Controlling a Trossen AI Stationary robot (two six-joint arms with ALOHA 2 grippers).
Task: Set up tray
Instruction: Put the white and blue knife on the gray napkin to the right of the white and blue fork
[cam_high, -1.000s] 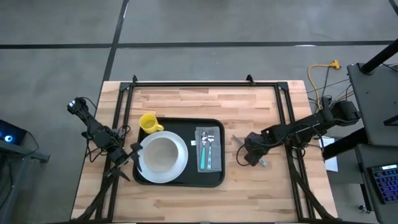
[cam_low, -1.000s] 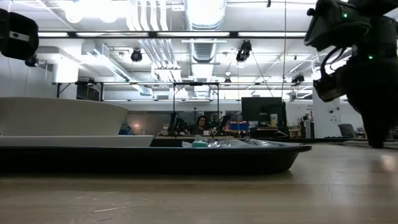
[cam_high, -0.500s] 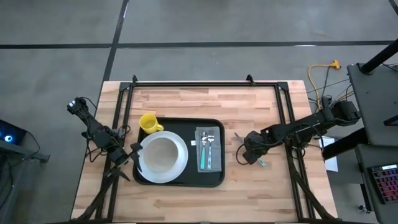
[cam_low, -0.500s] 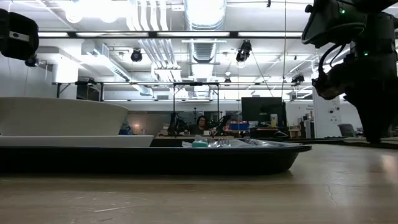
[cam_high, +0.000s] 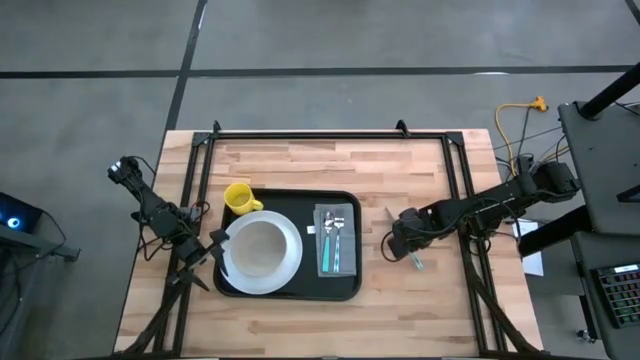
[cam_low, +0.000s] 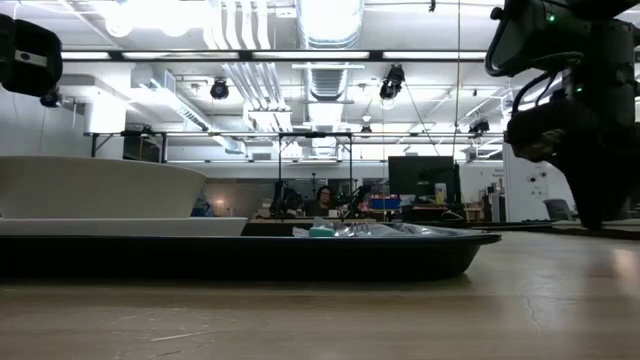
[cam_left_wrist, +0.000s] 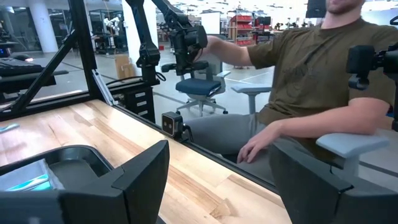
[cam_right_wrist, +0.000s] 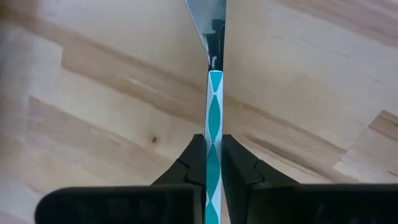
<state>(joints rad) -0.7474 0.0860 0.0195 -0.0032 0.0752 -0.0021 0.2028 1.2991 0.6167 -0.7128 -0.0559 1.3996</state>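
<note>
The tray (cam_high: 288, 245) is lying flat on the wooden bench (cam_high: 330, 165), its long axis running left to right across the bench, and it is already carrying a white plate (cam_high: 262, 249), a yellow mug (cam_high: 238, 197) at its far left corner, and a grey napkin (cam_high: 336, 240) with cutlery on it along its right end. Nearest to the right wrist camera, the right pincer (cam_right_wrist: 213, 163) is pinching shut on the teal-patterned handle of a knife (cam_right_wrist: 212, 74), whose blade is pointing straight ahead of the fingers over bare wood. In the high view this right pincer (cam_high: 405, 232) is sitting just beside the tray's right edge, apart from it, so the tray is lying to its left and the napkin is the closest part; by my judgement the coming move is a short sideways carry, with the knife's length turned parallel to the cutlery already there. Farther off, the left pincer (cam_high: 218, 248) is waiting at the tray's left edge by the plate, its fingers (cam_left_wrist: 140, 177) standing open and holding nothing.
</note>
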